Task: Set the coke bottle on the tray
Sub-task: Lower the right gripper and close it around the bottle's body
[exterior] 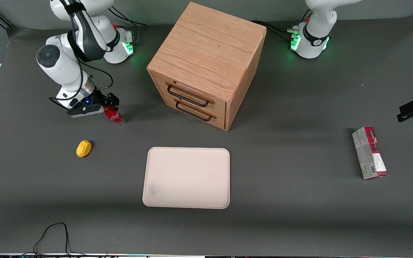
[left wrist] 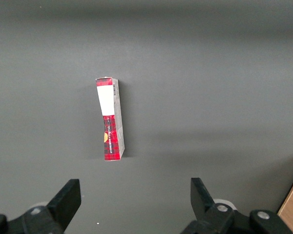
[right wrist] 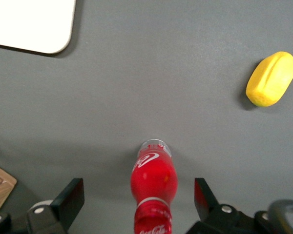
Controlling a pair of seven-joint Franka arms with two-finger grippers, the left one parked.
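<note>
Gripper (exterior: 110,106): positioned low over the coke bottle (right wrist: 153,181), jaws apart and straddling it, ready for closing.
Coke bottle: standing on the tabletop (exterior: 299,215), not yet lifted.
Tray (exterior: 186,178): located nearer the front camera, unoccupied.

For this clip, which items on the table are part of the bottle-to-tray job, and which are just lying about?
Part of the job:
- coke bottle, between the open fingers of the gripper
- tray, nearer the front camera than the cabinet

Just lying about:
- yellow lemon-like object, near the bottle
- wooden drawer cabinet
- red-and-grey carton, toward the parked arm's end
</note>
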